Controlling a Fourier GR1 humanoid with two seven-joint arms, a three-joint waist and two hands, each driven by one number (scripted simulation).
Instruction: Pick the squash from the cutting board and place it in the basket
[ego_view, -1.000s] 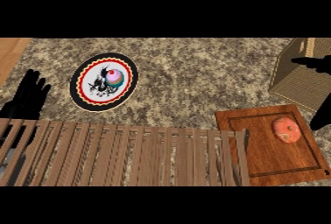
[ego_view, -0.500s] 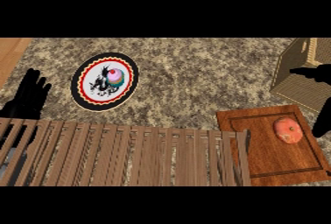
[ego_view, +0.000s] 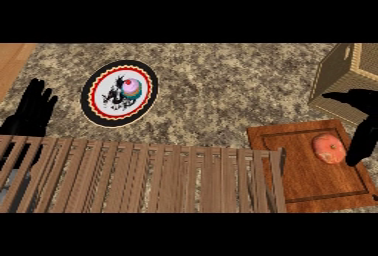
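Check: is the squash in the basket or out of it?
Out. The squash lies on the cutting board, beside the right hand; the basket stands behind the board.

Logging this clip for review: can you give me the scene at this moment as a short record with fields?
surface: speckled stone counter
squash: orange, lying on the cutting board
cutting board: wooden, at the lower right
basket: woven, at the upper right edge, partly cut off
plate: round, patterned, left of centre
slatted rack: wooden, along the lower edge
right hand: open, over the board's right side, fingers beside the squash
left hand: open, resting at the left edge, fingers up
task state: squash not yet picked up
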